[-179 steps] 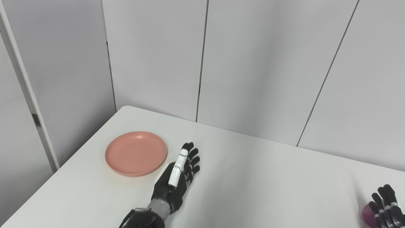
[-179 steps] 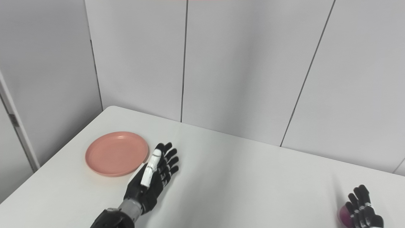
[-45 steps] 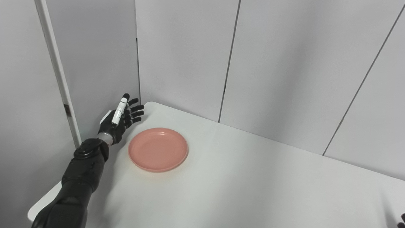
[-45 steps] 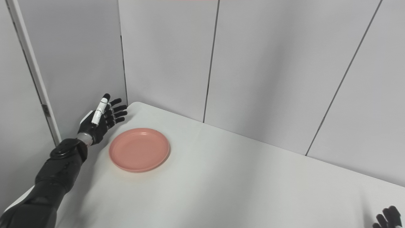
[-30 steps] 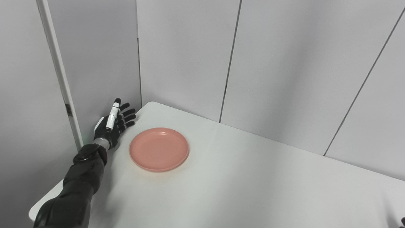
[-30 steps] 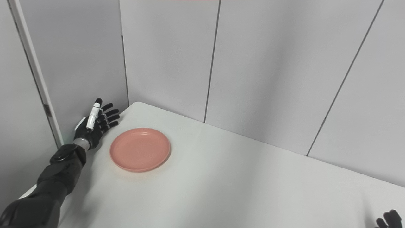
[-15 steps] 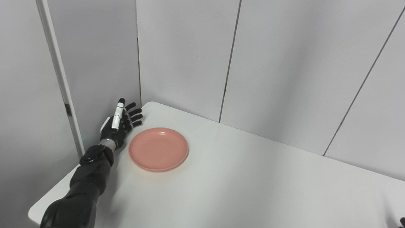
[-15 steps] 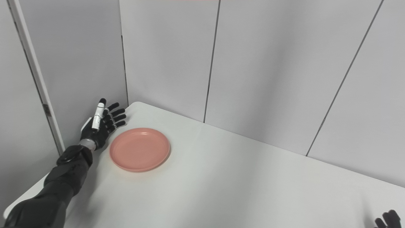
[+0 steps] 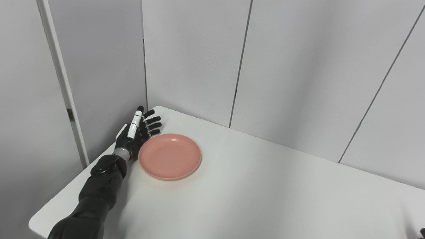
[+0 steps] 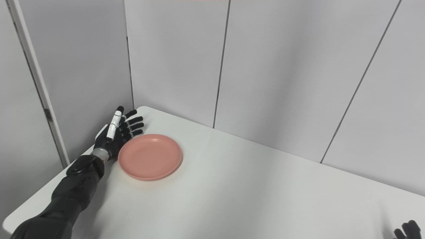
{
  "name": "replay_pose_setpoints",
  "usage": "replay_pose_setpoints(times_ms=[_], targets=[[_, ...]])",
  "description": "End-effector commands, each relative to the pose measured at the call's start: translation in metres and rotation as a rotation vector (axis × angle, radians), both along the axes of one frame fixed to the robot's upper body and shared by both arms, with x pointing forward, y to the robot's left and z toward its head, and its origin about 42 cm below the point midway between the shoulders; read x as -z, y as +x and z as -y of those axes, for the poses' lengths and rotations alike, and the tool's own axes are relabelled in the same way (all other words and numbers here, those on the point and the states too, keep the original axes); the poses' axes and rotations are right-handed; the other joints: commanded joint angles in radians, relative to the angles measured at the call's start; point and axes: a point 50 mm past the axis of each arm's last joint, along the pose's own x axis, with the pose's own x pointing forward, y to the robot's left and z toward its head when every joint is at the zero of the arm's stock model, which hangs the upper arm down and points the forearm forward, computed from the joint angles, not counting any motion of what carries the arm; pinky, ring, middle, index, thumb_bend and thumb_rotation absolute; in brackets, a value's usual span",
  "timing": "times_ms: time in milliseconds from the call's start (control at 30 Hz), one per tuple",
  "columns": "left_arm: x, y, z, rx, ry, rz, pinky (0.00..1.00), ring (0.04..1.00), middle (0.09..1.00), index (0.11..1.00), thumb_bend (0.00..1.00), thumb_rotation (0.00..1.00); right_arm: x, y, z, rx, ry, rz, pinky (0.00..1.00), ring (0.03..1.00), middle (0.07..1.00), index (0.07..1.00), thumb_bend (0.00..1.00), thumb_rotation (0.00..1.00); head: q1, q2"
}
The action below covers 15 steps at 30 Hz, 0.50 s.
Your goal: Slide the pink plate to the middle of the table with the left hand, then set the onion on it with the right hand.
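Left hand (image 9: 134, 137) moved against pink plate (image 9: 170, 156); plate bare.

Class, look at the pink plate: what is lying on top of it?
Nothing; the pink plate is bare. The left hand stands open beside its left rim. No onion is in view.

The counter (image 9: 265, 192) lies bare from the pink plate (image 9: 170, 156) toward 3 and 5 o'clock, a wide open path. At the plate's 9 o'clock the left hand (image 9: 136, 134) stands, fingers spread, against its rim. Wall panels (image 9: 192, 59) close off 12 o'clock, and a side panel (image 9: 99, 66) hems in the corner at 10 o'clock.
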Motion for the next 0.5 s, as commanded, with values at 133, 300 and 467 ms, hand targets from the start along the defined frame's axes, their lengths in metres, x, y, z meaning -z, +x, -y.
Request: replay_pose_setpoints(times_ms=[133,300,467], targets=[[-0.009,-0.001,0.012,0.030,0.062,-0.023,0.82,0.778,0.780,0.836,0.68,0.91,0.048,-0.036,-0.008,0.026,0.059,-0.168,1.00,0.984,0.998,1.000,0.85,1.00,0.000,0.012],[-0.013,-0.006,0.027,0.044,0.073,-0.014,0.82,0.776,0.772,0.828,0.69,0.90,0.046,-0.036,-0.009,0.025,0.052,-0.166,1.00,0.979,0.997,1.000,0.86,1.00,-0.004,0.023],[-0.016,-0.011,0.042,0.073,0.089,-0.005,0.82,0.777,0.783,0.843,0.68,0.92,0.044,-0.036,-0.011,0.026,0.059,-0.163,1.00,0.977,0.995,1.000,0.86,1.00,-0.020,0.039]])
